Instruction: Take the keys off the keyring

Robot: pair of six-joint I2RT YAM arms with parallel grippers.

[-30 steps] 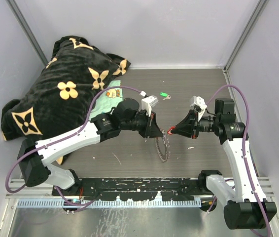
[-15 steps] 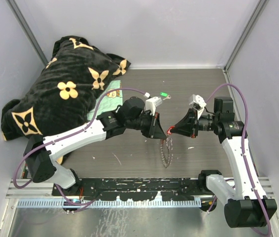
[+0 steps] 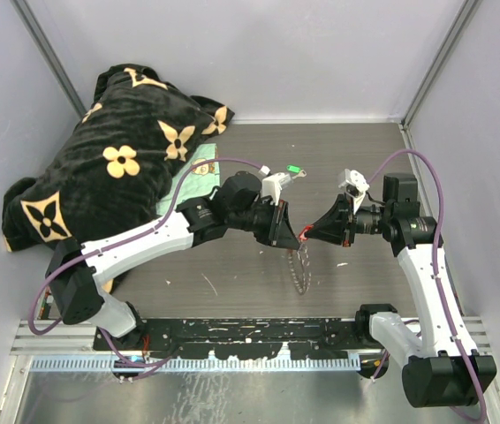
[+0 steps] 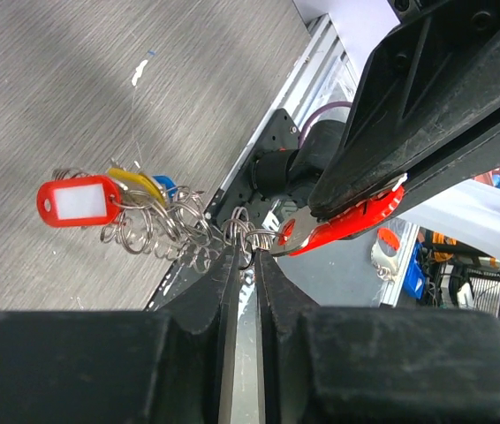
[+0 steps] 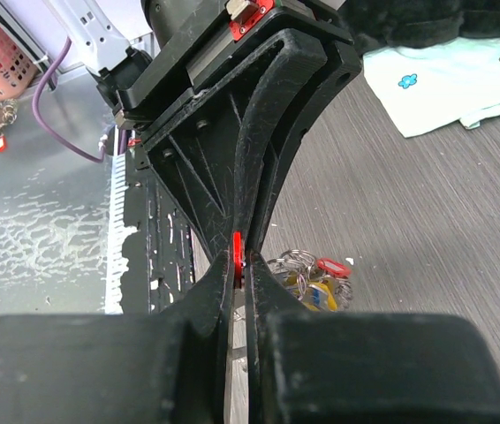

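Note:
The keyring (image 3: 300, 270), a dark chain-like loop, hangs over the table between my two grippers. In the left wrist view it is a string of small silver rings (image 4: 179, 231) carrying keys with red (image 4: 78, 200), yellow (image 4: 140, 183) and blue (image 4: 167, 185) tags. My left gripper (image 3: 287, 237) is shut on a ring of it (image 4: 248, 246). My right gripper (image 3: 308, 234) faces it tip to tip and is shut on a red-tagged key (image 4: 349, 221), seen edge-on between its pads (image 5: 237, 256). The hanging bunch (image 5: 314, 278) shows behind the right fingers.
A green-tagged key (image 3: 294, 169) lies on the table behind the grippers. A black blanket with tan flowers (image 3: 117, 159) fills the back left, with a pale green cloth (image 3: 195, 177) beside it. The black rail (image 3: 250, 331) runs along the near edge.
My left gripper has moved right and closed in on the right gripper. The hanging keyring has shifted right with it. The right arm has barely moved.

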